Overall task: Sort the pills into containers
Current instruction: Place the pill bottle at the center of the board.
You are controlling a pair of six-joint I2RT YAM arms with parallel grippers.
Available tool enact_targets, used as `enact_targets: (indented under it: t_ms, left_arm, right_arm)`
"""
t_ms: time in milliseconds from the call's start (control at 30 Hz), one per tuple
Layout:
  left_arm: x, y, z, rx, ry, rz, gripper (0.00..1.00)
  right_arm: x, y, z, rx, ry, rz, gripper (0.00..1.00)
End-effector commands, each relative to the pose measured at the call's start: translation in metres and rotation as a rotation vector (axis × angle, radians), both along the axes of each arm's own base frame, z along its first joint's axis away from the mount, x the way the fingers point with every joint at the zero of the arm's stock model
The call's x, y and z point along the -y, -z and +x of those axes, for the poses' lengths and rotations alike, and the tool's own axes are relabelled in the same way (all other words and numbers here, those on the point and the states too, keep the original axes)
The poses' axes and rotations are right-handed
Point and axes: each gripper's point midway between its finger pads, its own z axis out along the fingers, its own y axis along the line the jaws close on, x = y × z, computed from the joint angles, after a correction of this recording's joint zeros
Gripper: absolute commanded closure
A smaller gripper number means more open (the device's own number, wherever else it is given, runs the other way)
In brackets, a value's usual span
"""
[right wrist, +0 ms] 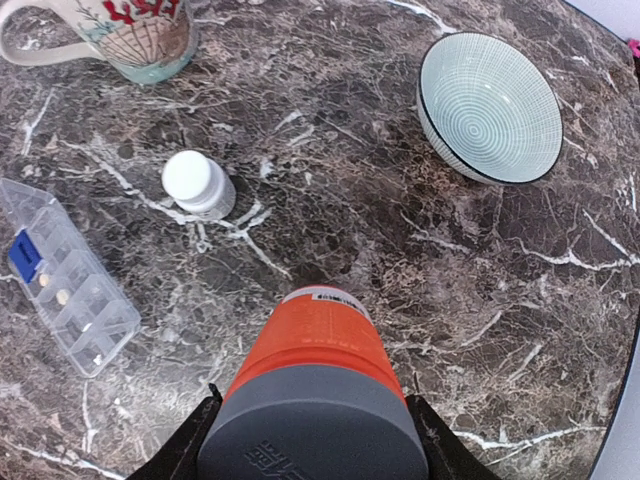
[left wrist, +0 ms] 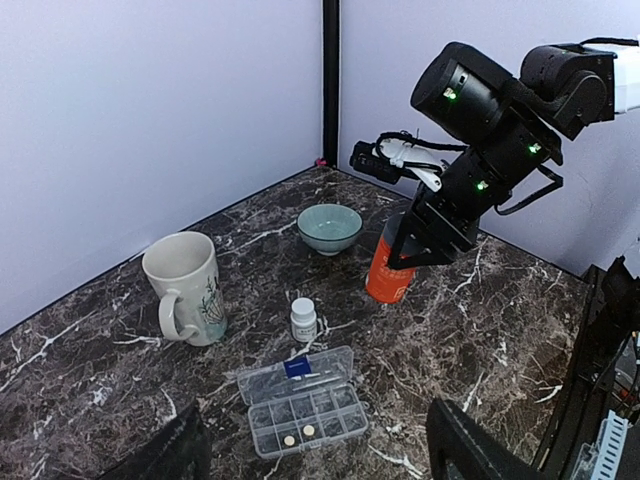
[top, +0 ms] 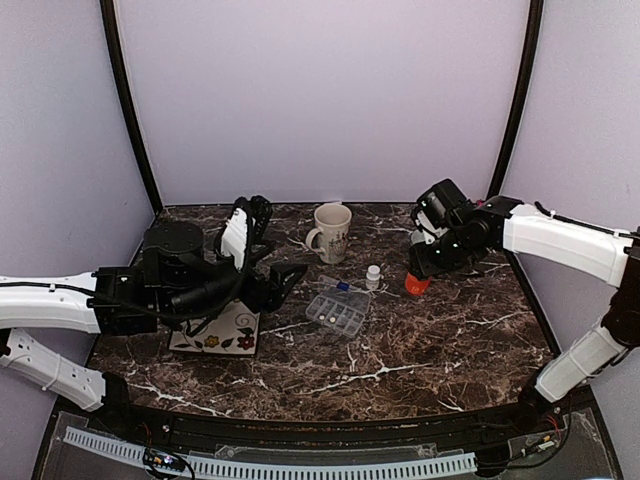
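Dark marbled counter (top: 430,350) carries a clear organiser box (top: 337,312) near its middle, its lid (top: 335,287) laid open toward the far edge. Two pale pills (left wrist: 290,440) lie in neighbouring compartments (left wrist: 312,436) of the row farthest from that lid. The left jaws stand spread wide, near the box on the side of the left edge. The right jaws pinch a tilted orange bottle (right wrist: 310,340) at its grey cap, toward the right edge. A small white bottle (top: 372,277) stands between the box and the orange bottle. A mug (top: 331,232) sits near the far edge, and a pale bowl (left wrist: 330,227) sits toward the far right corner.
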Motion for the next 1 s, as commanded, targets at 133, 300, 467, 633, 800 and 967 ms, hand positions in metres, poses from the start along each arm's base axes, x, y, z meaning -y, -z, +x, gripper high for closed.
enact_targets:
  t_ms: [133,300,467,633,800,967]
  left_arm:
    - [0.0,0.016,0.0,-0.074,-0.002,0.001,0.24]
    - [0.0,0.02,0.0,-0.087,-0.004,-0.003,0.24]
    - [0.0,0.024,0.0,-0.095,-0.004,-0.003,0.24]
    - [0.0,0.026,0.0,-0.096,-0.007,0.001,0.24]
    - [0.0,0.028,0.001,-0.097,-0.011,0.005,0.24]
    - [0.002,0.029,0.003,-0.096,-0.01,0.009,0.23]
  right_arm:
    - [0.004,0.033,0.029,0.001,0.033,-0.044,0.89]
    - [0.008,0.056,0.04,-0.018,0.052,-0.068,0.88]
    - [0.01,0.064,0.047,-0.017,0.069,-0.065,0.85]
    - [0.011,0.072,0.042,-0.038,0.067,-0.057,0.66]
    - [0.01,0.068,0.041,-0.032,0.065,-0.041,0.5]
    - [0.008,0.059,0.042,-0.027,0.059,-0.026,0.46]
